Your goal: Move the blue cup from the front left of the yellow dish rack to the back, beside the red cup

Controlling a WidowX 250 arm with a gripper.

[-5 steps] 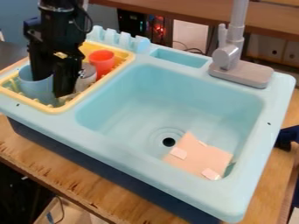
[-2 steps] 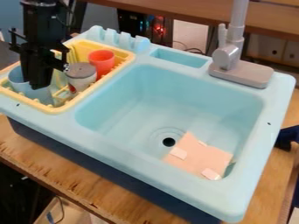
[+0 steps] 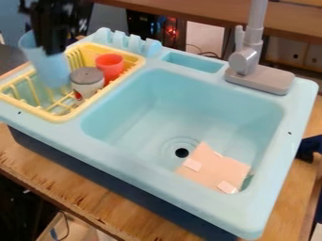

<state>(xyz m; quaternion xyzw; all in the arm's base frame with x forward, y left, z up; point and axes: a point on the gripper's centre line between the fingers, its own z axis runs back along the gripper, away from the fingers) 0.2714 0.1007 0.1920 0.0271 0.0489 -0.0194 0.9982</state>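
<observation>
Here, held tumbler [image 3: 52,67] — jar [image 3: 87,78], red cup [image 3: 110,68] nearby.

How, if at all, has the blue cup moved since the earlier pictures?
Yes, the blue cup has moved up and slightly right in the view, judged against the yellow rack.

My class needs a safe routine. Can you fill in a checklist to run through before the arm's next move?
1. Blue cup held by the claw: ok.
2. Cup's base free of the yellow rack: cannot tell from this angle.
3. Red cup and grey-lidded jar upright in the rack: ok.
4. Sink free of loose things: not ok, a flat pink piece lies in it.
5. Drain hole uncovered: ok.
</observation>
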